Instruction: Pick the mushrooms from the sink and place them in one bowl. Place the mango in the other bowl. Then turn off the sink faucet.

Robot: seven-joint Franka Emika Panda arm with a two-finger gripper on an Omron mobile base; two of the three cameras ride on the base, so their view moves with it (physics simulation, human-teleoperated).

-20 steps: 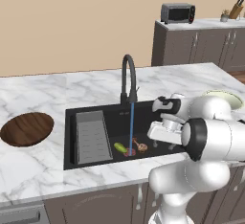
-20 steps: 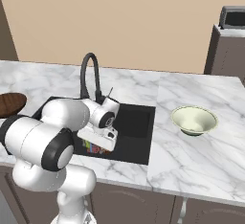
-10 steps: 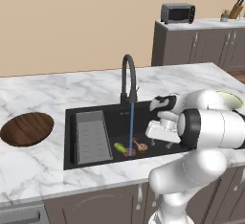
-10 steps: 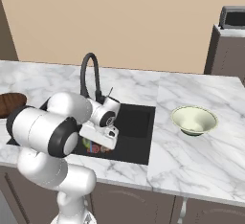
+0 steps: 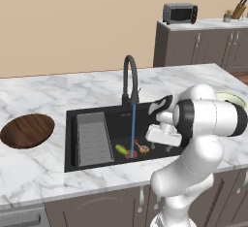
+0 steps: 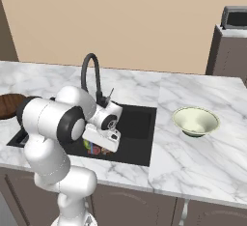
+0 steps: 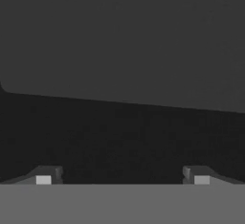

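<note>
**We Swing In Over the Sink, Hand Wide and Empty**

Far off to our left on the counter lies the wooden bowl (image 5: 27,130), with nothing in it. Closer in, the sink (image 5: 97,116) holds its grey ribbed tray (image 5: 91,138), and just left of our hand the mango (image 5: 121,149) lies on the basin floor. Beside it sit the mushrooms (image 5: 142,148), close to the red drain (image 5: 131,154), where water (image 5: 133,129) falls from the faucet (image 5: 130,78).

Over the last second our arm has rotated inward and the wrist has drawn a little nearer those items, while nothing in the basin has shifted. Our gripper (image 7: 122,177) hovers over the dark sink floor with its fingers spread fully apart, pinching nothing; the drain sits ahead of it at the far edge of the hand view.

Well off to our right, the cream-green bowl (image 6: 195,120) is empty too.

We judge that the task has barely started: we are on the approach to a first pick, and the faucet must wait until last.
</note>
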